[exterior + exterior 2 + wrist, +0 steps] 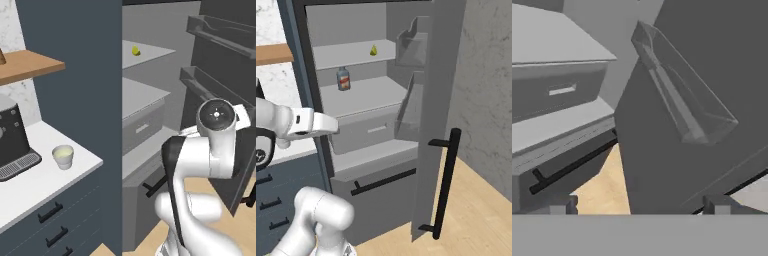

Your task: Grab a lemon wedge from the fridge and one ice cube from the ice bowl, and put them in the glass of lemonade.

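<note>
The tall dark grey fridge (361,130) stands with its door (431,125) swung wide, black vertical bar handle (448,185) outward, showing pale grey shelves, a pull-out drawer (363,132) and clear door bins (684,95). Left of it runs the white worktop (30,185) over dark drawer fronts, carrying a black coffee machine (12,140). The white arm's gripper (639,202) hangs low in front of the open fridge, facing the drawer and the door's inner side; its two small dark fingers (564,205) stand spread wide apart with nothing between them. On the middle shelf sits a small bottle, which is not wanted. The small whitish translucent tumbler of pale yellow-green lemonade (63,156) waits near the worktop's front edge, close beside the coffee machine; it looks light and easy to tip, so anything dropped in should go from just above the rim. The tiny bright yellow lemon wedge (373,50) lies on the upper shelf, towards the back, well above the gripper. I judge it very light, soft, probably slick, and small enough to skid or pop out of a hard pinch. The best hold is likely across its flatter cut faces, fingers coming in level over the shelf, closing gently.
</note>
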